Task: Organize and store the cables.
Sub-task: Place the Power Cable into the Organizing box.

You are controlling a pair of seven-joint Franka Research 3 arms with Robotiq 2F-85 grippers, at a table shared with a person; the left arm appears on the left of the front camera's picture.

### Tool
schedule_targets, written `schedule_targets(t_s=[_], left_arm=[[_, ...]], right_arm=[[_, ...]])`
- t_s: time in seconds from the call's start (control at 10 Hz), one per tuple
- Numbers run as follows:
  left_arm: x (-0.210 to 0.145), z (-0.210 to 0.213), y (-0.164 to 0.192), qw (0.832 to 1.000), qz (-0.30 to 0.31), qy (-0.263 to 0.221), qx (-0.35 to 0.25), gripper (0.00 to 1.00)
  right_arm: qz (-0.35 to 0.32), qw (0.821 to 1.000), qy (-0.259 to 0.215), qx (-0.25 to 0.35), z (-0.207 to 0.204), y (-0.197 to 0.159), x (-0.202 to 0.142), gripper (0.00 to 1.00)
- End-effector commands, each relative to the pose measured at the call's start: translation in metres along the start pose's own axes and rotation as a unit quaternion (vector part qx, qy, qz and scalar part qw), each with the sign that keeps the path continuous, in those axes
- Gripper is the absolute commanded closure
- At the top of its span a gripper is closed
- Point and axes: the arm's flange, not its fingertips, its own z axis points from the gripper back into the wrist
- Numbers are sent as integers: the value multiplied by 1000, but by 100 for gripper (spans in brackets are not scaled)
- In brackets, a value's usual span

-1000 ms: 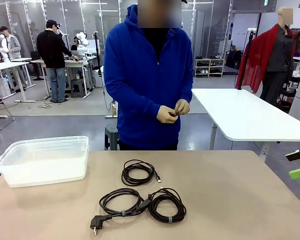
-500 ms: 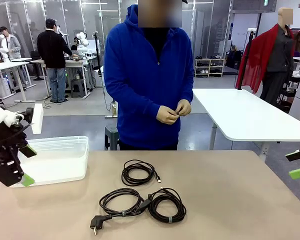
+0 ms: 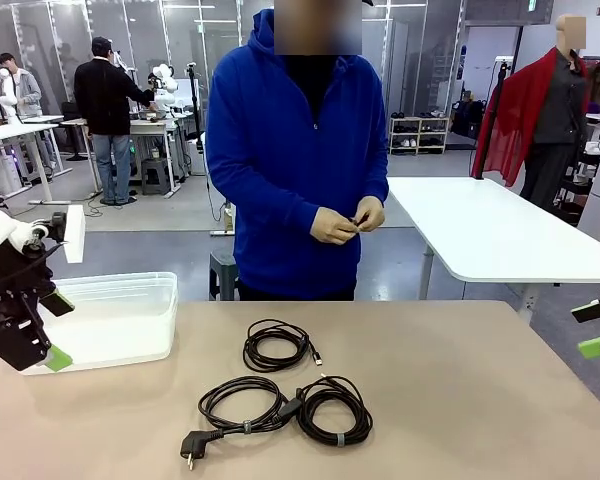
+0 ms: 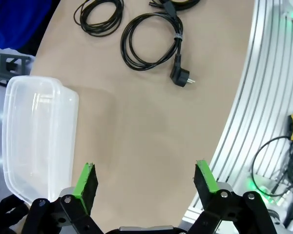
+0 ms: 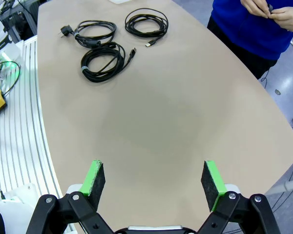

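Three cables lie coiled in the middle of the table: a small coil (image 3: 276, 345) farthest from me, a coil with a wall plug (image 3: 242, 403) and a banded coil (image 3: 334, 408) beside it. My left gripper (image 3: 60, 330) hangs open at the left edge, in front of the plastic box, with nothing between its fingers. From its wrist view the gripper (image 4: 145, 180) looks down on bare table, with the plug coil (image 4: 151, 41) and small coil (image 4: 98, 12) far ahead. My right gripper (image 3: 592, 330) stands open at the right edge. In its wrist view the gripper (image 5: 154, 183) is well short of the cables (image 5: 102, 61).
A clear plastic box (image 3: 90, 320) without a lid stands at the table's left side, also seen in the left wrist view (image 4: 36, 136). A person in a blue hoodie stands at the far side, both hands (image 3: 347, 224) together at the waist, fingering something small.
My left arm has swung into view from the left edge and now hangs by the plastic box. The right gripper and the cables have not moved.
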Motion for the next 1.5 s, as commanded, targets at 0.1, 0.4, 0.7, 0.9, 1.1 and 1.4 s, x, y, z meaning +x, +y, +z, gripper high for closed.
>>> schedule_targets(t_s=[0.1, 0.4, 0.7, 0.9, 1.1, 1.4], left_arm=[[0, 0, 0, 1000, 0, 0, 0, 0], [47, -23, -1, 999, -40, -12, 9, 0], [77, -60, -15, 998, -54, 10, -2, 0], [104, -88, -27, 997, -75, 28, 9, 0], [123, -102, -35, 995, -92, 44, 8, 0], [146, -128, -36, 992, -104, 65, -15, 0]], right_arm=[[1, 1000, -8, -1, 0, -1, 1, 0], [1, 1000, -8, -1, 0, -1, 1, 0], [1, 1000, -8, -1, 0, -1, 1, 0], [1, 1000, -8, -1, 0, -1, 1, 0], [1, 1000, -8, -1, 0, -1, 1, 0], [1, 1000, -8, -1, 0, -1, 1, 0]])
